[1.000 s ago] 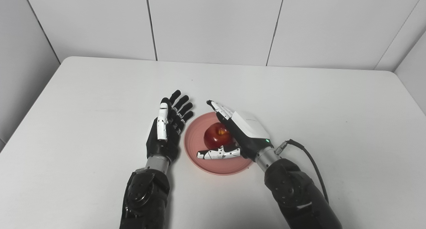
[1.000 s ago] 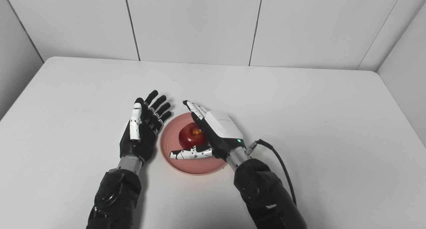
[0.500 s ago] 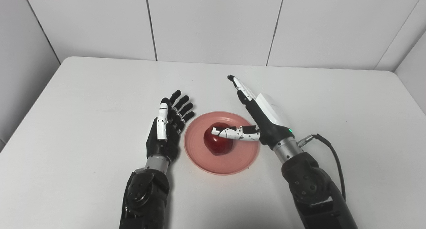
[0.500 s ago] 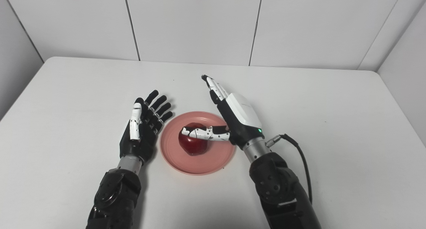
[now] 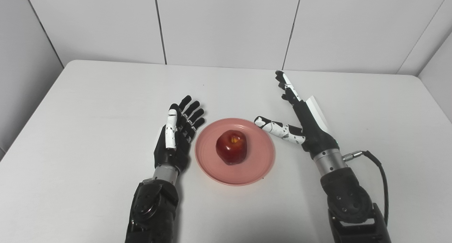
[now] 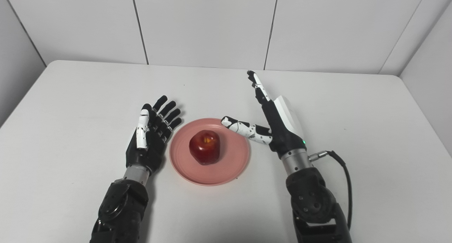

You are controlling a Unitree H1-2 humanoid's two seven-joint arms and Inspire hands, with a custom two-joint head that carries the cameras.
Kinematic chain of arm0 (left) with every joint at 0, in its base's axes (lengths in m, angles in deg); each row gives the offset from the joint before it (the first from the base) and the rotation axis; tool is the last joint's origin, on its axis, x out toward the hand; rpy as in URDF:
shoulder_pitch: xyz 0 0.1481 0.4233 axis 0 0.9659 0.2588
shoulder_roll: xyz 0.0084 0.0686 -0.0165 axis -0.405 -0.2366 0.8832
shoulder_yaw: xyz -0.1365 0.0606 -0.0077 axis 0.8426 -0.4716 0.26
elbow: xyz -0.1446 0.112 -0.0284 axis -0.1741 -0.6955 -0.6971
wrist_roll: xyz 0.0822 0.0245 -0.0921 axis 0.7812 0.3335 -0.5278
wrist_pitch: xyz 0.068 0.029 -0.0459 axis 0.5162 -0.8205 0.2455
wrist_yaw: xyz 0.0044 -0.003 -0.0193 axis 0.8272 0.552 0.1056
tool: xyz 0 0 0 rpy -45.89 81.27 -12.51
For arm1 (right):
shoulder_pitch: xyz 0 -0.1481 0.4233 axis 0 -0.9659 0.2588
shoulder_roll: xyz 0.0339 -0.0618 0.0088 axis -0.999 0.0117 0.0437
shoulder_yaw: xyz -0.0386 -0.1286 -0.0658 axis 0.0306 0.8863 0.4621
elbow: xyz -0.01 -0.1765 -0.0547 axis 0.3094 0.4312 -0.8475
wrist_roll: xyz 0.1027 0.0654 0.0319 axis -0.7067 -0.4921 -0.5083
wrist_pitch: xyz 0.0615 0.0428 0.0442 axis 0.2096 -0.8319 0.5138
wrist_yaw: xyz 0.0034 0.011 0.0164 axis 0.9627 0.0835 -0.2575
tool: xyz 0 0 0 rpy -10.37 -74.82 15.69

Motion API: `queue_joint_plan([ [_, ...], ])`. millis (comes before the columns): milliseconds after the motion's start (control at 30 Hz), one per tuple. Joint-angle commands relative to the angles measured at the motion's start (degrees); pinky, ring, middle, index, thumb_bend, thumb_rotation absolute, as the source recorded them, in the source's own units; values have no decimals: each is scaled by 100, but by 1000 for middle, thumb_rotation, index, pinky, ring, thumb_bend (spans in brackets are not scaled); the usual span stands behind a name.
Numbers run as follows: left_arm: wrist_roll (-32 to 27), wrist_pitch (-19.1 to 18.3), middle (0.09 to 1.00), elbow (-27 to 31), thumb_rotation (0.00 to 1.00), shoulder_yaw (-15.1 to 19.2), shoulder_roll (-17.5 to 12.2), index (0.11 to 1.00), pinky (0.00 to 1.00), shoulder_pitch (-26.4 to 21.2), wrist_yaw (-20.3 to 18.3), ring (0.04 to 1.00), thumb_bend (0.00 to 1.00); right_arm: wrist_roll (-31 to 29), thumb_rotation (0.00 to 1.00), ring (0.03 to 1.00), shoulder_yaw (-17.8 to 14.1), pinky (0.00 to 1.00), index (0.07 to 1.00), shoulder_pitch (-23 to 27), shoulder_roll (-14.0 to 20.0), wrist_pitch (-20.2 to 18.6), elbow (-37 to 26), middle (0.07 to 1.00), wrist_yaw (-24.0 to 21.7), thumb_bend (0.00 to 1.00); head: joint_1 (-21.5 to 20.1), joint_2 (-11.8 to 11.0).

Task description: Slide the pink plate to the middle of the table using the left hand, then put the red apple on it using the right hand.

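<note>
Sitting near the middle of the table (image 5: 88, 105): plate (image 5: 259, 165), pink, round, flat on the surface. Resting upright on the plate, a little left of its centre: apple (image 5: 231, 152), red, yellowish patch around the stem dip facing up. Touching nothing but the plate.

Lying just left of the plate: left hand (image 5: 175, 140), palm turned up and toward the plate, fingers (image 5: 192, 113) stretched out, slightly fanned, pointing away toward the far edge and a bit to the right. Holding nothing. Thumb lying along the palm side, white segments showing. Fingertips sitting just beside the plate's left rim; contact with the rim impossible to tell. Dark forearm coming in from the bottom left.

Hanging to the right of the plate: right hand (image 5: 305, 121), edge-on to the camera, fingers (image 5: 286, 87) straight, pressed together, pointing toward the far wall. Thumb (image 5: 279, 128) sticking out sideways toward the plate, tip over or just by the right rim, clear of the apple. Holding nothing, wide gap between thumb and fingers. White back plate facing right. Green light glowing near the wrist in the right eye view. Black cable (image 5: 378, 172) looping out from the wrist on the right side. Forearm coming in from the bottom right.

Standing behind the table: white panelled wall (image 5: 226, 24).
</note>
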Motion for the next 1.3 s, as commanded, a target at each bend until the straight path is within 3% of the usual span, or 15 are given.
queue_joint_plan([
  [0, -47, 24, 874, 7, 1000, 27, -9, 865, 874, -38, -27, 864, 382, -215, 985, 894, -223, 832, 920, 33, -148, -106, -13, 917, 275, 826, -20, 2],
  [33, -57, 30, 877, 3, 1000, 33, -17, 868, 878, -37, -40, 866, 382, -298, 994, 890, -285, 836, 908, 8, -197, -111, 20, 908, 312, 729, -30, 1],
  [167, -95, 32, 877, -30, 1000, 69, -54, 865, 875, -49, -64, 866, 381, -1525, 1000, 910, -929, 904, 918, -62, -595, -189, 405, 919, 384, 498, -103, -8],
  [367, -174, 23, 883, -52, 1000, 108, -114, 874, 881, -55, -166, 871, 381, -2403, 1000, 917, -1279, 968, 920, -64, -738, 197, 1063, 924, 503, 441, -55, -24],
  [533, -180, -21, 885, -22, 1000, 112, -134, 875, 874, -52, -185, 872, 381, -2620, 1000, 914, -1305, 962, 919, -101, -692, 652, 1471, 925, 613, 301, 37, -29],
  [867, -147, -19, 889, -86, 1000, 96, -168, 879, 879, -76, -223, 871, 381, -2702, 1000, 898, -1190, 935, 901, -151, -601, 852, 1696, 909, 731, 242, 231, -82],
  [1267, -197, -46, 889, -170, 1000, 100, -232, 882, 882, -101, -331, 871, 383, -2757, 1000, 889, -1080, 935, 902, -170, -616, 813, 1639, 906, 827, 273, 232, -169],
])
